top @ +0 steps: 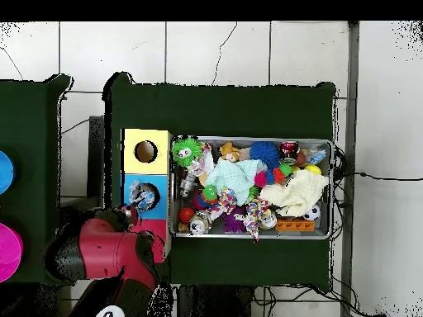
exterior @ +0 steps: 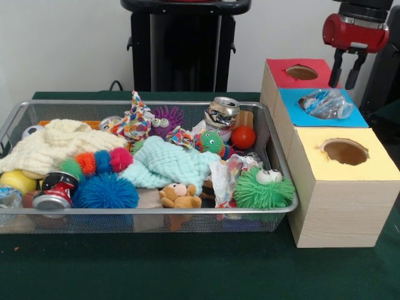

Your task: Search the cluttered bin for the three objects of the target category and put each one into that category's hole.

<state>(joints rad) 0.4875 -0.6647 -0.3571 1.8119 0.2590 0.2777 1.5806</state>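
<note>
A see-through bluish-clear bottle (exterior: 326, 103) lies on its side across the blue-faced cutout, not the red one; it also shows in the overhead view (top: 142, 196). My gripper (exterior: 345, 72) hangs open and empty just above and behind it, between the blue face and the red-faced hole (exterior: 302, 72). The silver wire-mesh bin (exterior: 150, 220) is full of toys and cloths, and it shows in the overhead view too (top: 331, 191). A clear bluish piece (exterior: 9, 197) sits at the bin's front left corner, partly cut off. Other bottles are hidden.
Three wooden boxes stand in a row right of the bin: red, blue (exterior: 356, 117), yellow (exterior: 345, 152). In the bin are a crushed can (exterior: 222, 112), a red can (exterior: 55, 190), a cream cloth (exterior: 56, 142), a mint cloth (exterior: 172, 164) and a green spiky toy (exterior: 262, 189).
</note>
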